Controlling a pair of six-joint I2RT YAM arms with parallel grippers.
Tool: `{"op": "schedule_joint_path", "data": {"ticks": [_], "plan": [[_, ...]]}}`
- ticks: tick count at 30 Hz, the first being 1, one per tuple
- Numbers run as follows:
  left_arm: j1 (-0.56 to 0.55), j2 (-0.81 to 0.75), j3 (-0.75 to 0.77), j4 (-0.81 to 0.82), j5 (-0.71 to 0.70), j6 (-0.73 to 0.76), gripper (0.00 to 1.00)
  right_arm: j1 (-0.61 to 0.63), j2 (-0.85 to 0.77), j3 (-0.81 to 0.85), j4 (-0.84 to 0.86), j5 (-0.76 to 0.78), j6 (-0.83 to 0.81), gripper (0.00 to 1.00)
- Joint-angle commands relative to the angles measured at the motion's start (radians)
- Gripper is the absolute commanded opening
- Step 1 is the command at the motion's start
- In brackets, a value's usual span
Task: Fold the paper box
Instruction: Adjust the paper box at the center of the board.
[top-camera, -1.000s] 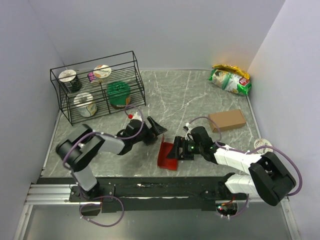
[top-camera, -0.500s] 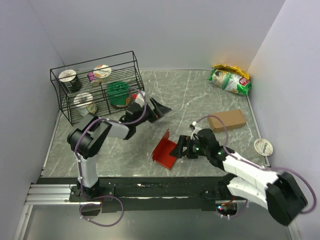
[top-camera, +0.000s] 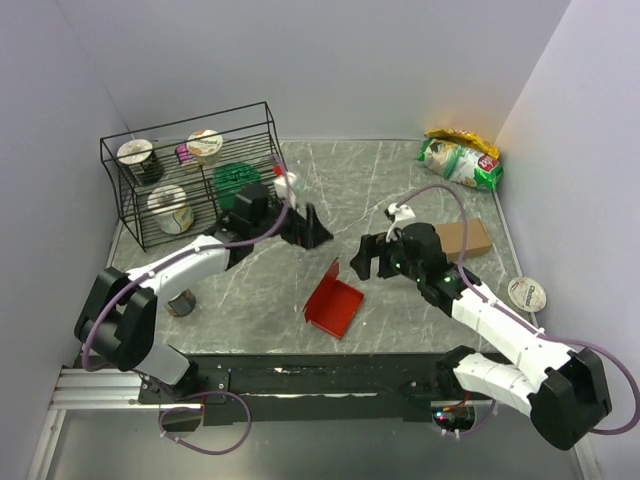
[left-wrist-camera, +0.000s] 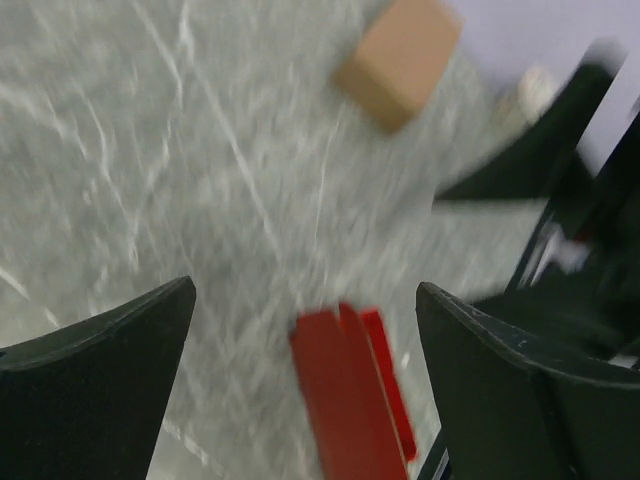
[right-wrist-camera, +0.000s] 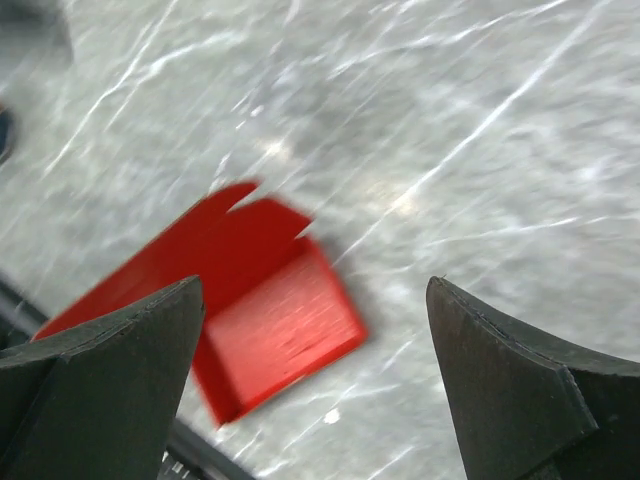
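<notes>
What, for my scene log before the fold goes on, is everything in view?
paper box: 1, red, table front-centre, one flap standing up
cardboard box: 1, brown, right side, partly behind the right arm
snack bags: count unclear, green and yellow, far right corner
wire rack: 1, black, far left
lidded tubs: 4, three pale and one green, inside the rack
small container: 1, dark, on the table by the left arm
round lid or cup: 1, white, right edge
table: 1, grey marbled
left pincer: 1, black, open, behind the paper box
right pincer: 1, black, open, just right of the raised flap
</notes>
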Motion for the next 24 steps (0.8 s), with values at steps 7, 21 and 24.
{"op": "schedule_joint_path", "data": {"ticks": [7, 21, 24], "plan": [[-0.159, -0.029, 0.063, -0.526, -0.186, 0.253, 0.99, -0.099, -0.062, 0.027, -0.034, 0.004, -0.037, 0.99], [-0.236, 0.105, 0.19, -0.704, -0.198, 0.457, 0.4, -0.122, -0.108, -0.036, -0.074, 0.03, -0.024, 0.99], [-0.244, 0.118, 0.219, -0.721, -0.18, 0.526, 0.27, -0.122, -0.107, -0.051, -0.059, 0.015, -0.022, 0.99]]}}
